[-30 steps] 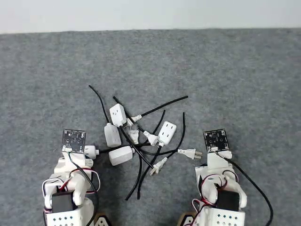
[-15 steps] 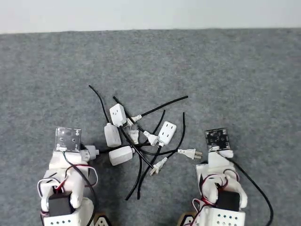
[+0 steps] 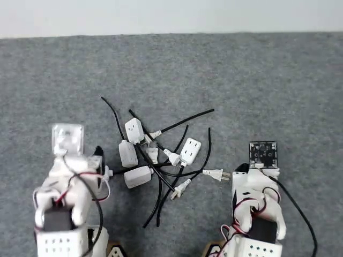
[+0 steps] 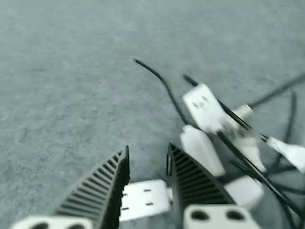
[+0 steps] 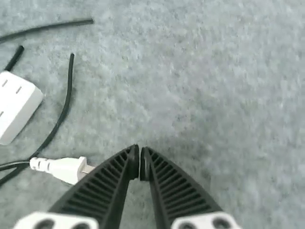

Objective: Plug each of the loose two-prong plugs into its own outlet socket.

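Toward the arm-side edge of the tabletop (image 3: pixel 278 75), we find a cord tangle (image 3: pixel 161 166) lying between the two arms. The left gripper (image 4: pixel 147 149) is partly open, with an outlet socket (image 4: pixel 143 200) framed between its fingers, but it is rising away from it, leaving it on the table. The right gripper (image 5: pixel 139 151) is pinched closed and empty, just beside a loose two-prong plug (image 5: pixel 62 168), which we judge to be its pickup target.
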Controlling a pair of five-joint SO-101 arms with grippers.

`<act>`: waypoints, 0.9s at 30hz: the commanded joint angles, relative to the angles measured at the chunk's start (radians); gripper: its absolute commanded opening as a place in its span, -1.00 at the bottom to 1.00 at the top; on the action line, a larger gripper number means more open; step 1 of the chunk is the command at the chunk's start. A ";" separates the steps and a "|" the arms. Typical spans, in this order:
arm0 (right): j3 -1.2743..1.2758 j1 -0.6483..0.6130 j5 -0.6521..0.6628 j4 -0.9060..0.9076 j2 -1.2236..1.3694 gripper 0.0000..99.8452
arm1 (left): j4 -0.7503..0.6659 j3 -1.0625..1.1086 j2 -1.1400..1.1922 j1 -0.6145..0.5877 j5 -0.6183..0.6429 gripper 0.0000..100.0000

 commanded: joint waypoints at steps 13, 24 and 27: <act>-0.219 0.067 -0.100 -0.320 0.779 -0.98 | 0.054 -0.145 0.486 0.578 -0.381 -0.75; -0.388 0.105 -0.101 -0.328 1.098 -0.97 | -0.052 0.059 0.485 0.531 -0.652 -0.75; -0.388 0.107 -0.100 -0.328 1.098 -0.97 | -0.153 0.097 0.485 0.453 -0.710 -0.75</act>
